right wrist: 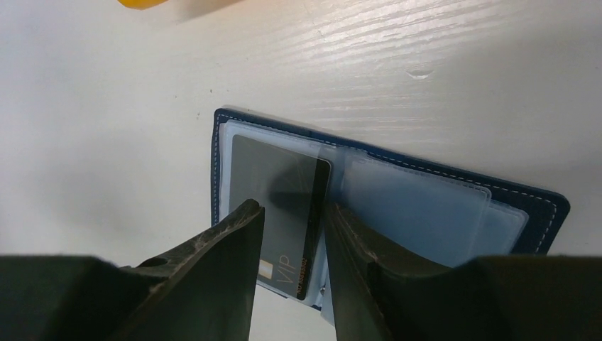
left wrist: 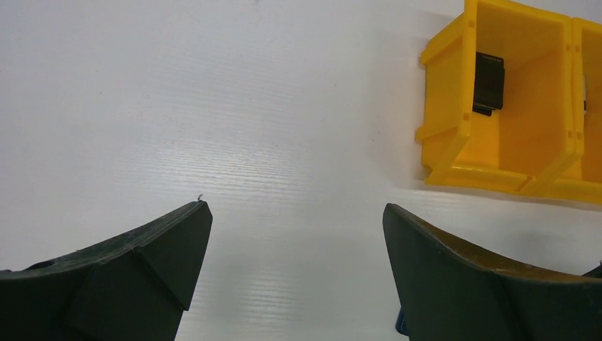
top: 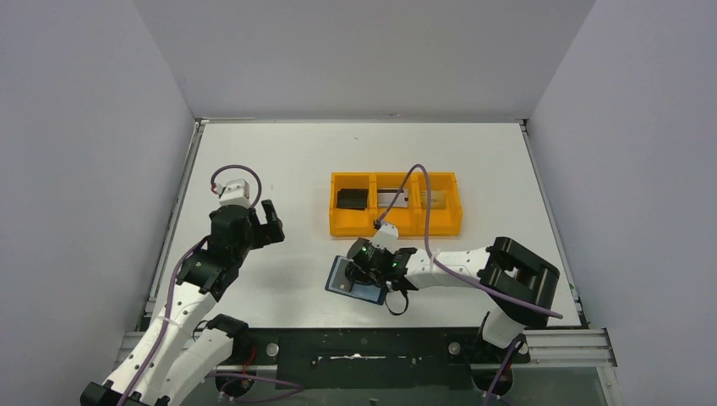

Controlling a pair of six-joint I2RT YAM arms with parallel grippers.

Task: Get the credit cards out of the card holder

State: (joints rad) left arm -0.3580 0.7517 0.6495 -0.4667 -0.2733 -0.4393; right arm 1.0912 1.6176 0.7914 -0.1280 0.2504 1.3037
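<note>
A: Where's the card holder rel. to the orange tray?

B: Just on the near side of its left compartment, lying open flat on the table. Long axis approx. parallel to the tray's, slightly skewed. A dark credit card sits in its end pocket, lengthwise across the holder.

A: Arms?

B: R arm lies low, reaching toward it, wrist pitched down. The right gripper has only a slim gap between its jaws, over the card's edge; can't tell if it's pinching. The left gripper hovers well left of the tray, jaws wide, nothing in them.
</note>
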